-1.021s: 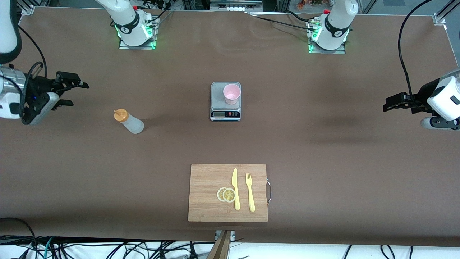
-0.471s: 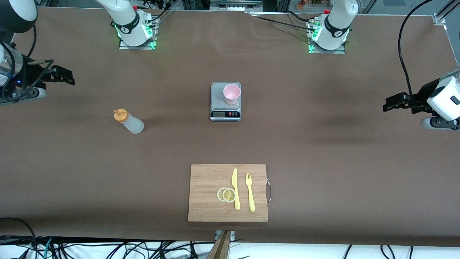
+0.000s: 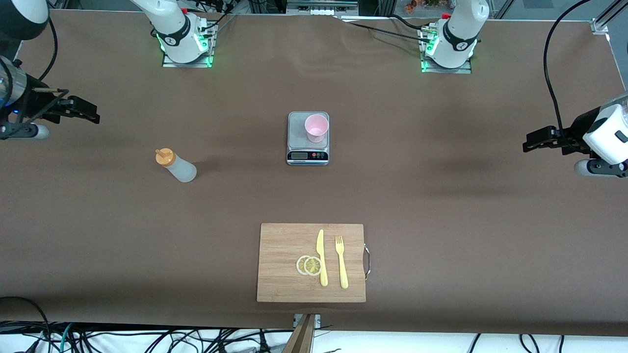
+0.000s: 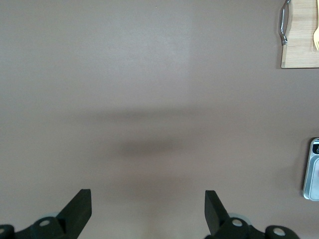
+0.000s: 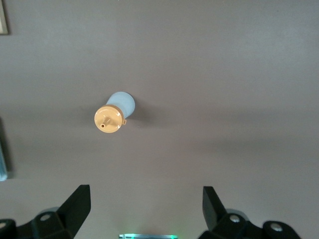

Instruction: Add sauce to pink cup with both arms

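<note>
- Since a second ago, right gripper [image 3: 91,113] has swung toward its end of the table, fingers spread, holding nothing.
- Left gripper [image 3: 530,142] waits, parted.
- Sauce bottle [image 3: 176,165] stands between the right gripper and the pink cup [image 3: 316,127], which sits on the scale [image 3: 307,147].
- Risk: an off-centre grasp could topple the bottle.

"What do I have on the table [image 3: 441,206]?"
"Matt brown covering. Translucent plastic bottle [image 3: 179,168], brushed-metal scale [image 3: 307,142], glossy pink cup [image 3: 316,127], grained wooden board [image 3: 279,264]."

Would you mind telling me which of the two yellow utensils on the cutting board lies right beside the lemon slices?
The yellow knife: its handle sits against the lemon slices, while the yellow fork lies apart from them, toward the cutting board's metal handle.
</note>
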You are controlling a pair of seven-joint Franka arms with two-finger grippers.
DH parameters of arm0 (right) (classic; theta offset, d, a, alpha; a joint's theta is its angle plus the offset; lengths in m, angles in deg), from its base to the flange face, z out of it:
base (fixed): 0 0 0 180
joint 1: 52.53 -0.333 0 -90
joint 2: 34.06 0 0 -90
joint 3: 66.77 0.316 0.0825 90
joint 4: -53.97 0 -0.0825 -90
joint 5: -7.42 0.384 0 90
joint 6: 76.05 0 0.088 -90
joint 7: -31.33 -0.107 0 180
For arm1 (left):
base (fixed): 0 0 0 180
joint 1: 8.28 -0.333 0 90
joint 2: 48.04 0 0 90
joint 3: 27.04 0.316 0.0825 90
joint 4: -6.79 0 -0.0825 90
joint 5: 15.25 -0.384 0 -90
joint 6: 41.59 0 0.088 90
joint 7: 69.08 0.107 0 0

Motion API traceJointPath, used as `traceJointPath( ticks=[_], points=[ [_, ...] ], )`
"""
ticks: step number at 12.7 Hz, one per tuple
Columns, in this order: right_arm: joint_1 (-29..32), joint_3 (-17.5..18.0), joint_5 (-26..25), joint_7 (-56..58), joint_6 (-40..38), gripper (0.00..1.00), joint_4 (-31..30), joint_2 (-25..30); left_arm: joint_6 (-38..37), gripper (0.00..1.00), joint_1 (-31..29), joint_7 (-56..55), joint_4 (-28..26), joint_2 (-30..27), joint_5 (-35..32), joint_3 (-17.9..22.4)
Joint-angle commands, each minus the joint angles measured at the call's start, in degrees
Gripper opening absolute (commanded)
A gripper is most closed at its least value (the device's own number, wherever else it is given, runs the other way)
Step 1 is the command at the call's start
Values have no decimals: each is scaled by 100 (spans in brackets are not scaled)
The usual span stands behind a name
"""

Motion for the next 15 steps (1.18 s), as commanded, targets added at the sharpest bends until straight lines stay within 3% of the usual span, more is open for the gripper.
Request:
traceJointPath(
  ticks=[1, 2, 4, 15],
  points=[
    [235, 232, 165, -51, 6, 99, -99, 146, -141, 100, -4, 112, 177, 66, -122, 3],
    [270, 425, 78, -139, 15, 99, -99, 164, -141, 100, -4, 112, 177, 66, -122, 3],
    [288, 488, 103, -647, 15, 99, -99, 173, -141, 100, -4, 112, 177, 66, -131, 3],
    [261, 479, 95, -447, -55, 99, 156, 23, -141, 100, -4, 112, 177, 66, -131, 3]
  ],
)
